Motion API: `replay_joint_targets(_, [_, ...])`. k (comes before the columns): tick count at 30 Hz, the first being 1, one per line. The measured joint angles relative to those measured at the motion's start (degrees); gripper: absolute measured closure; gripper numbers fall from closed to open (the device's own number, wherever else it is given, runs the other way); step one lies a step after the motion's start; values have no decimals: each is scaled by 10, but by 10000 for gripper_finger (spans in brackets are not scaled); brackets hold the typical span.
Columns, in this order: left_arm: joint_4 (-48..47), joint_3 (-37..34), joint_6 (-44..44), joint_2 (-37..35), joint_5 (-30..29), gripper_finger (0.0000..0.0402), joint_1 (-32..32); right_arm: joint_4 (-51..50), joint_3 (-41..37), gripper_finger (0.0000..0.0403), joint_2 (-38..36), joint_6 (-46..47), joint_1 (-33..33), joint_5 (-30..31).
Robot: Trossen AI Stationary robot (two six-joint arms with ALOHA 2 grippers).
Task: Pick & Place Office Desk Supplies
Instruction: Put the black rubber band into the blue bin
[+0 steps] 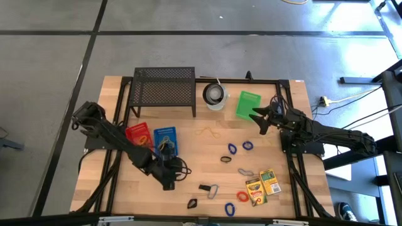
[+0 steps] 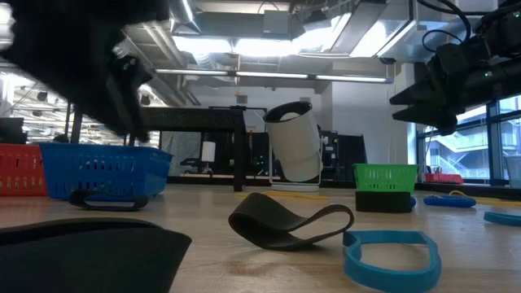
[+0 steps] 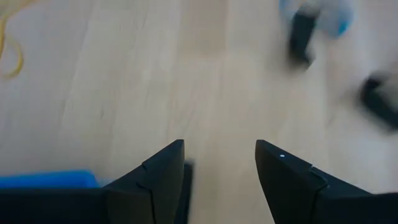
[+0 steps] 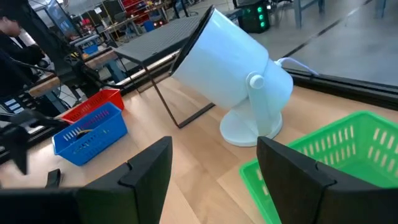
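Observation:
The supplies lie loose on the right half of the wooden table: blue rubber bands [image 1: 232, 149], a black band [image 1: 225, 159], a silver clip [image 1: 245, 171], two crayon boxes [image 1: 262, 187], a red band [image 1: 242, 196], a black binder clip [image 1: 204, 187] and a yellow band [image 1: 207, 132]. My left gripper [image 1: 169, 152] [image 3: 219, 163] is open and points down at bare wood beside the blue basket [image 1: 165, 139]. My right gripper [image 1: 257, 118] [image 4: 214, 158] is open and hovers at the green basket [image 1: 249, 103] [image 4: 336, 155], holding nothing.
A black mesh rack [image 1: 163, 88] stands at the far edge, with a white cup-like object [image 1: 215, 95] [image 4: 236, 68] beside it. A red basket [image 1: 138, 134] sits left of the blue one. In the low view a black band [image 2: 285, 224] and a blue band [image 2: 391, 252] lie near the camera.

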Motion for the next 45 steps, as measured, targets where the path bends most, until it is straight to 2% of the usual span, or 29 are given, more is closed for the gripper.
replay_joint_targets(4, [-19,0,9,25,1,210,-2,0,0,166,0,-2,0,0])
replay_joint_targets(10, [-28,13,67,70,-2,210,-1,0,0,166,0,-2,0,0])
replay_joint_targets(15, [-97,39,76,97,-12,210,9,0,0,166,0,-16,0,0])
replay_joint_targets(23, [-111,49,75,104,23,215,25,0,0,166,0,-28,0,0])
replay_joint_targets(28, [-105,49,75,104,64,257,31,0,0,166,0,-28,0,0])
replay_joint_targets(37, [-103,51,71,102,96,389,31,0,0,166,0,-28,0,0])
replay_joint_targets(43, [-109,102,117,104,99,396,28,0,0,166,0,-28,0,-1])
replay_joint_targets(45, [-111,125,140,104,76,397,29,0,0,166,0,-16,0,-10])
